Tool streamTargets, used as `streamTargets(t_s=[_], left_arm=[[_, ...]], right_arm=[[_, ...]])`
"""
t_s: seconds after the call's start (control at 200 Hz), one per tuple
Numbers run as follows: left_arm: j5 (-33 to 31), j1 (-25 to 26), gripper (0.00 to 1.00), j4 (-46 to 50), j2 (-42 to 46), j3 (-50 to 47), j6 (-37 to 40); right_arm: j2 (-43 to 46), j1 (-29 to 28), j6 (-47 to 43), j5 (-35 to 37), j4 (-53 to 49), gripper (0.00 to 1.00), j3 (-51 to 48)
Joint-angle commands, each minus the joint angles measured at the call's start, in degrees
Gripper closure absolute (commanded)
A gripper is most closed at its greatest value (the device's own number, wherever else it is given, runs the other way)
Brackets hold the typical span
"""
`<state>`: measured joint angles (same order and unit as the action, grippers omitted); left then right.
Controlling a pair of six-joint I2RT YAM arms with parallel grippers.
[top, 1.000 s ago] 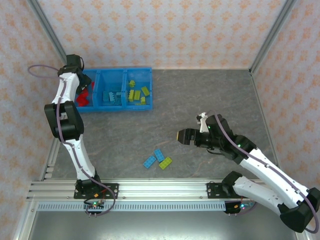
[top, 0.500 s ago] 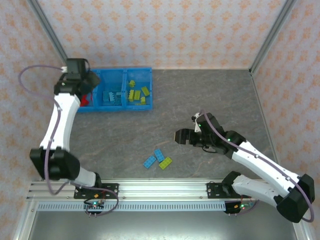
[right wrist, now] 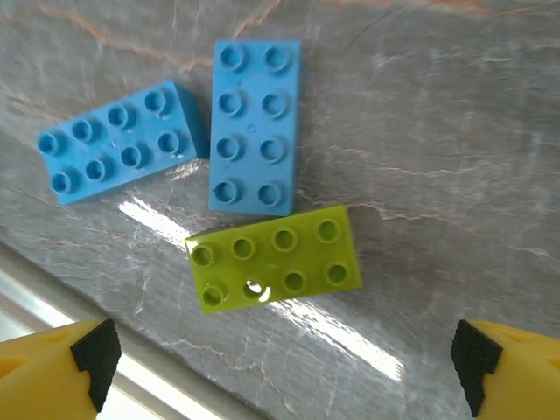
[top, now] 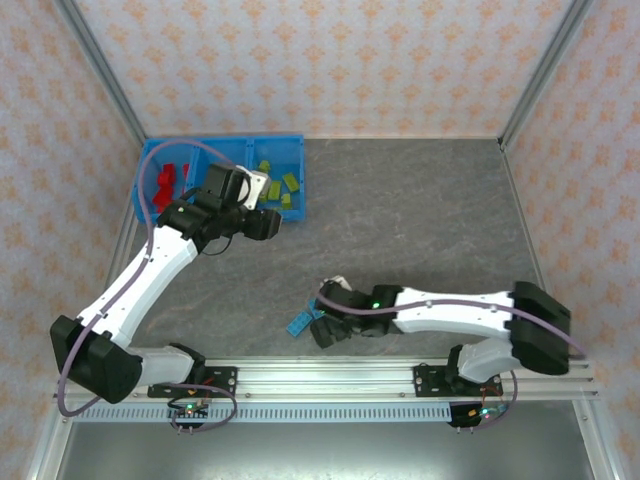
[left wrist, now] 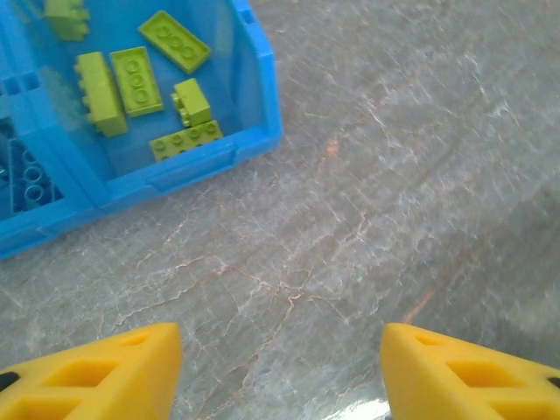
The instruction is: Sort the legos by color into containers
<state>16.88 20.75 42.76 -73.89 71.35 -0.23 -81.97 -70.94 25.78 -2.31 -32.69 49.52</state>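
While my right end effector [right wrist: 280,359] hangs wide open and empty over two blue legos [right wrist: 254,127] and a lime lego [right wrist: 276,258] on the desk [right wrist: 437,131], my left end effector [left wrist: 280,372] gapes empty near the containers [left wrist: 175,171], lime bricks [left wrist: 136,79] lying in the nearest bin.

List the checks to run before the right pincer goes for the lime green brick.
1. Right pincer open and empty: ok.
2. Lime green brick lying flat, studs up: ok.
3. Brick clear of neighbours: not ok; a light blue brick seems to touch its long edge.
4. Left pincer empty, away from the pick, beside the tray: ok.
5. Room in the lime compartment: ok, bare floor shows.
6. Right pincer's height above the brick: cannot tell.
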Motion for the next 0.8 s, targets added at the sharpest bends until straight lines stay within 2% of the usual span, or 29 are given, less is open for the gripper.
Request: streamTargets(t_s=[0.0,0.14,0.245,0.405,0.525,0.596,0.706,0.791], left_arm=[[2.3,0.1,0.34,3.1,-0.9,1.7,7.4],[-1.2,-0.2,0.32,3.3,-1.2,0.7,8.4],[-3.0,-0.2,0.23,3.3,-1.0,-0.1,8.7],[-3.8,-0.3,0.11,1.9,0.6,-1.2,8.6],[-5.9,-0.3,0.06,1.6,1.5,-1.5,8.5],[-6.5,-0.3,0.05,1.3,2.3,-1.7,8.6],[-9.1,-0.3,0.04,0.4,4.6,-2.5,8.2],[-11.8,-0.4,0.04,-0.5,6.7,-3.1,7.6]], right_arm=[[-5.7,-1.4,-2.6,7.1,-0.9,0.01,3.8],[-10.4,-1.7,-3.0,5.4,2.9,0.02,3.5],[-12.4,-1.7,-3.2,3.8,3.8,0.13,2.9],[-12.9,-1.7,-2.3,5.4,2.4,0.35,2.9],[-10.2,-1.7,-1.4,6.1,1.9,0.46,2.4],[-7.3,-1.7,-1.1,8.9,-1.3,0.51,3.5],[0.3,-1.6,-2.5,15.4,-5.4,0.53,6.0],[5.5,-0.5,-6.8,20.7,-4.3,0.53,8.7]])
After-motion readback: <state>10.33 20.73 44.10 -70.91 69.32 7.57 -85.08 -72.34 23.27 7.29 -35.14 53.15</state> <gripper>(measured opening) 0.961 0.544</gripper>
